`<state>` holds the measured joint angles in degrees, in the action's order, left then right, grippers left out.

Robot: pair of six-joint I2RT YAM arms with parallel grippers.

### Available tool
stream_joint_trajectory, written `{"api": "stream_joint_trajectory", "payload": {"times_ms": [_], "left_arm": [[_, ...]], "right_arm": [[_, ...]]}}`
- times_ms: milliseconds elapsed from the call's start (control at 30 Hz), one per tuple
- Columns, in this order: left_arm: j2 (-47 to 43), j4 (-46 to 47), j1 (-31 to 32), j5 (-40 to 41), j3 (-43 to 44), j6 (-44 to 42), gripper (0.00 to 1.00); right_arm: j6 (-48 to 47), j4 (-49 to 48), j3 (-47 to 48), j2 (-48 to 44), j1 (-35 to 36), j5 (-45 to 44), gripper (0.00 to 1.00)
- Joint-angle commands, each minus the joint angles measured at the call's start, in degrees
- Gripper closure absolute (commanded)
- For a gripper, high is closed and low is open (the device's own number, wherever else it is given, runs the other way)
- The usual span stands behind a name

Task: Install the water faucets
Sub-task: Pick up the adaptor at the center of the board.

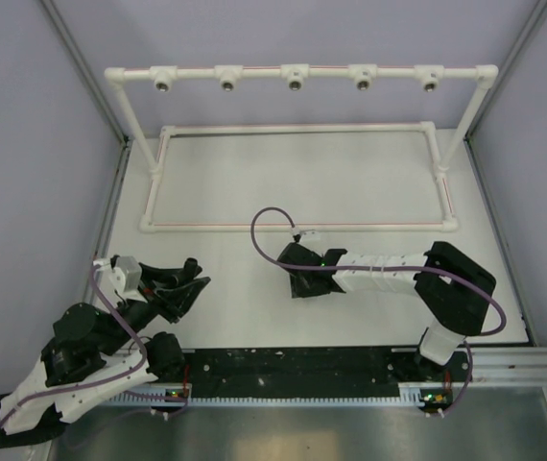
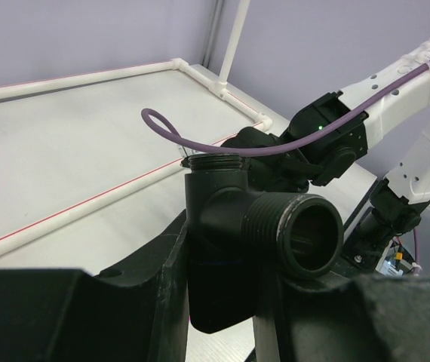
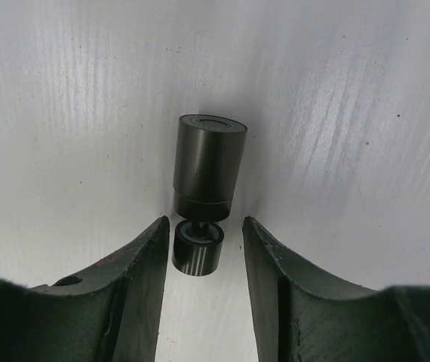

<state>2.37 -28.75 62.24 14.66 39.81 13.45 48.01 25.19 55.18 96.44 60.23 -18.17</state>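
Stubby faucet [image 3: 206, 188] lies flat on table [image 3: 64, 113], mid-table, near side. Long axis runs in line w/ right gripper [image 3: 205, 230], narrow end betw. its jaws. Jaws partly open, not touching, nothing held. It's the nearer arm. Left gripper [image 2: 222, 309], near left, clamped on T-shaped faucet [image 2: 238, 226].

Stubby black faucet [image 3: 204, 181] within parted gripper [image 3: 205, 228]
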Motion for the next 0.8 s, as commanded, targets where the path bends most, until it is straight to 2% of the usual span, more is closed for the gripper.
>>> {"api": "stream_joint_trajectory", "payload": {"times_ms": [0,233,300,400,433,467,600,733,767], "left_arm": [[-1.1,3.3,0.1,-0.6,-0.4,0.5,1.0],[-1.2,2.8,0.1,-0.2,-0.4,0.4,1.0],[-1.4,2.7,0.1,-0.1,-0.3,0.4,1.0],[-1.4,2.6,0.2,-0.1,-0.3,0.4,1.0],[-1.4,2.6,0.1,-0.1,-0.3,0.5,1.0],[-1.4,2.6,0.1,0.0,-0.3,0.6,1.0],[-1.5,2.6,0.2,0.3,-0.3,0.6,1.0],[-2.4,3.2,0.1,1.6,0.1,-0.3,1.0],[0.0,3.8,0.1,1.8,0.4,-0.5,1.0]], "right_arm": [[1.5,8.9,-2.6,1.0,0.8,1.5,0.58],[1.7,8.2,-1.6,2.9,0.8,1.1,0.64],[1.7,8.2,-1.0,3.4,0.8,1.3,0.69],[1.1,8.2,-0.9,3.4,0.7,1.7,0.82],[0.9,8.2,-0.9,3.1,0.6,1.8,0.93],[0.6,8.2,-1.0,2.7,0.5,1.7,1.0],[1.5,8.1,-0.8,-3.2,0.2,-3.2,1.0],[4.1,8.0,2.0,-11.4,-0.1,-14.5,1.0],[4.8,8.1,3.2,-13.5,-0.1,-16.8,1.0]]}}
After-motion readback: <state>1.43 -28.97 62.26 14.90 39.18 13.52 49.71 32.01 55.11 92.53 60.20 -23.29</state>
